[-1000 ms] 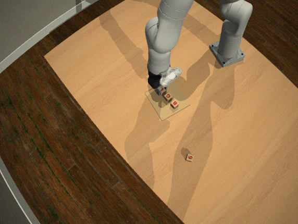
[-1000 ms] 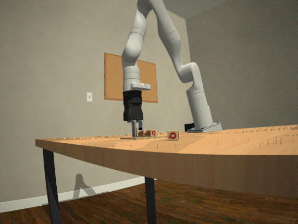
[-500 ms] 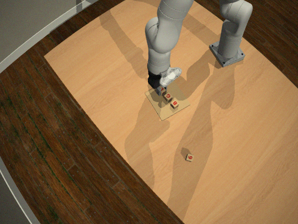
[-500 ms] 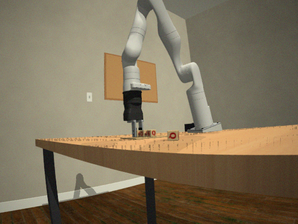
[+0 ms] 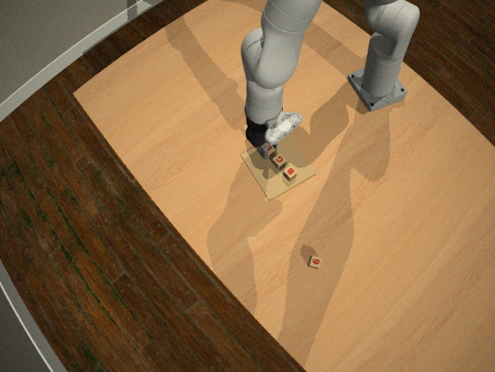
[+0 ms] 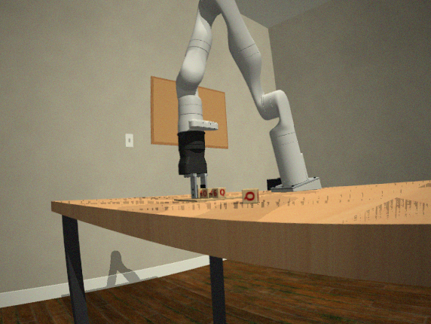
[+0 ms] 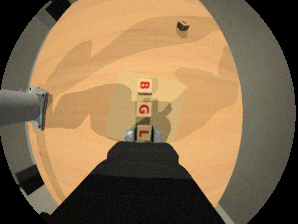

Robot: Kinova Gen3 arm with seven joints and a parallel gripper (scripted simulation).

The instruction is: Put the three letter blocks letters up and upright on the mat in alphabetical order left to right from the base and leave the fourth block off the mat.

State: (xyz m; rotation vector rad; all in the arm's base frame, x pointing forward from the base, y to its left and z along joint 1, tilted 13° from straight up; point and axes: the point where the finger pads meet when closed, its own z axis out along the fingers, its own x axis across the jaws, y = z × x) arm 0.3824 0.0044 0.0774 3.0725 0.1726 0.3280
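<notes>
Three wooden blocks with red letters lie in a row on the tan mat (image 5: 277, 189) (image 7: 120, 100). The B block (image 5: 290, 173) (image 7: 144, 85) is at one end, the G block (image 5: 279, 161) (image 7: 144, 109) is in the middle, and the L block (image 5: 270, 150) (image 7: 143, 133) is at the other end. My gripper (image 5: 266, 150) (image 6: 198, 191) (image 7: 144, 130) is down at mat level and shut on the L block, with one finger on each side of it. The fourth block (image 5: 315, 261) (image 6: 250, 195) (image 7: 184, 25), which shows a red digit on top, lies on the bare table far from the mat.
The robot's base (image 5: 377, 92) (image 6: 295, 184) (image 7: 20, 107) is bolted to the table behind the mat. The table's edge (image 5: 173, 225) runs to the left of the mat, with dark wood floor beyond it.
</notes>
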